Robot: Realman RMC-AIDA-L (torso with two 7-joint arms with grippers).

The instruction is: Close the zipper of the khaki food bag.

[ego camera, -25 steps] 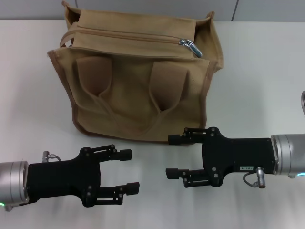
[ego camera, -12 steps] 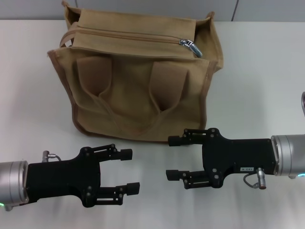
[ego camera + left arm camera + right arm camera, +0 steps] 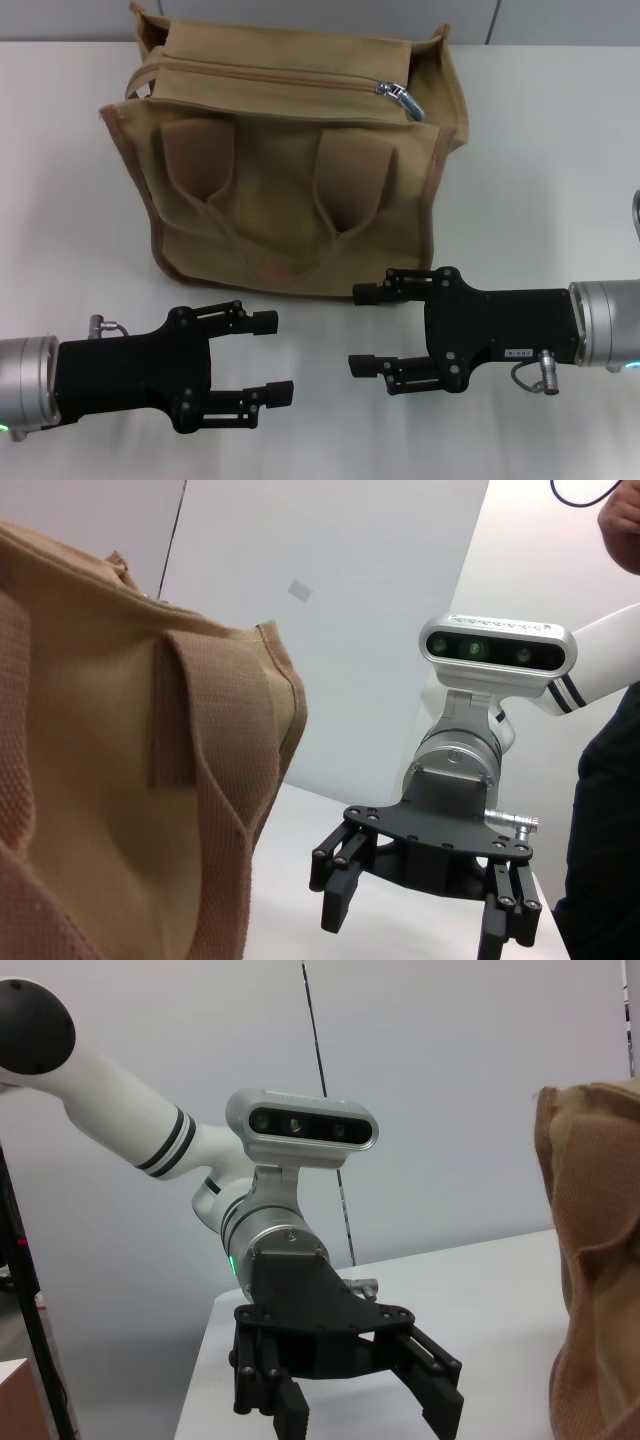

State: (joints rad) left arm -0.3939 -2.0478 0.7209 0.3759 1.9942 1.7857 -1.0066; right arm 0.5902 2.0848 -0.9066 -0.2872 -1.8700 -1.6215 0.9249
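Observation:
The khaki food bag (image 3: 290,190) stands upright at the back middle of the white table, its two looped handles hanging down its front. The zipper (image 3: 270,75) runs across its top. Its silver pull (image 3: 400,97) lies at the right end, and the line left of it looks shut. My left gripper (image 3: 272,357) is open and empty in front of the bag at the lower left, clear of it. My right gripper (image 3: 362,328) is open and empty at the lower right, just before the bag's bottom edge. The two grippers face each other.
The white table (image 3: 540,180) spreads around the bag, with a grey wall behind it. The left wrist view shows the bag's side (image 3: 120,780) close by and the right gripper (image 3: 418,925) beyond it. The right wrist view shows the left gripper (image 3: 368,1415) and the bag's edge (image 3: 595,1260).

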